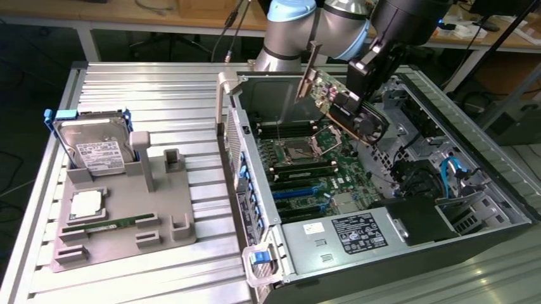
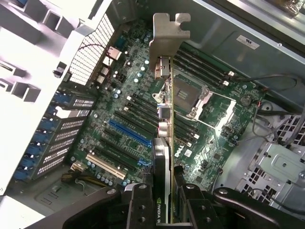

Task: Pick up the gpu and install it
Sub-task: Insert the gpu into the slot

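Note:
The gpu (image 1: 336,104) hangs tilted in the air over the open computer case (image 1: 473,158), its dark board and fan facing the exterior view's right and its silver bracket (image 1: 311,69) uppermost. My gripper (image 1: 365,75) is shut on its far end. In the wrist view I see the gpu (image 2: 163,143) edge-on with the silver bracket (image 2: 169,33) at the far end, and my gripper (image 2: 164,207) is clamped on the near end. The card is above the motherboard (image 2: 119,109), roughly over the gap between the blue slot (image 2: 129,132) and the CPU socket (image 2: 200,98), touching nothing.
A grey fixture (image 1: 161,209) on the ribbed aluminium table (image 1: 152,101) holds a silver hard drive (image 1: 100,151), a processor chip (image 1: 87,204) and a green memory stick (image 1: 106,223). Inside the case sit cables (image 1: 452,171), a drive cage and a power supply (image 1: 355,234).

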### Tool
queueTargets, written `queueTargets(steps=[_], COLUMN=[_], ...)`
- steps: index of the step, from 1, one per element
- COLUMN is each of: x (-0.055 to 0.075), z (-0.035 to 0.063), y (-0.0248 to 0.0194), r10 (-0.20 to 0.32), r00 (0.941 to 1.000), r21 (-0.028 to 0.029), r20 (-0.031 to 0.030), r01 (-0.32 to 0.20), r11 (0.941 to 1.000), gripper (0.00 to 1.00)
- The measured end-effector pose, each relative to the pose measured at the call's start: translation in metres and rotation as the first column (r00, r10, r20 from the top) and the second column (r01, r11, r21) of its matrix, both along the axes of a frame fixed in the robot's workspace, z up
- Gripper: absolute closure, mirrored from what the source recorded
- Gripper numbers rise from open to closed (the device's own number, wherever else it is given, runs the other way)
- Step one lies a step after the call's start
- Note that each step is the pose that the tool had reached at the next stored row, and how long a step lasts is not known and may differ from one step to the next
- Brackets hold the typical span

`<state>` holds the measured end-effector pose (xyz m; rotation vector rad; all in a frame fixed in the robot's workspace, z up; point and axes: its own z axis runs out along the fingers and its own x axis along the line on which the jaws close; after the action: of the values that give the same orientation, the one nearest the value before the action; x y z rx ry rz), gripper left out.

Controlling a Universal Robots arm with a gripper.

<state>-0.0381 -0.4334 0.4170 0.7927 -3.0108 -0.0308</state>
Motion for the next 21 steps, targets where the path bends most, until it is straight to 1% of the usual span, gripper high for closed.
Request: queueTargets(steps=[11, 21], x=[0.0000, 0.0000], z=[0.0000, 0.0000], y=[0.0002, 0.0004], r10=[0.052, 0.098], r00=[0.9986, 0.9952], r21=[-0.0001, -0.0001], r20=[0.0001, 0.0000], r01=[-0.052, -0.098], r11=[0.9986, 0.9952], gripper=[0.73, 0.73])
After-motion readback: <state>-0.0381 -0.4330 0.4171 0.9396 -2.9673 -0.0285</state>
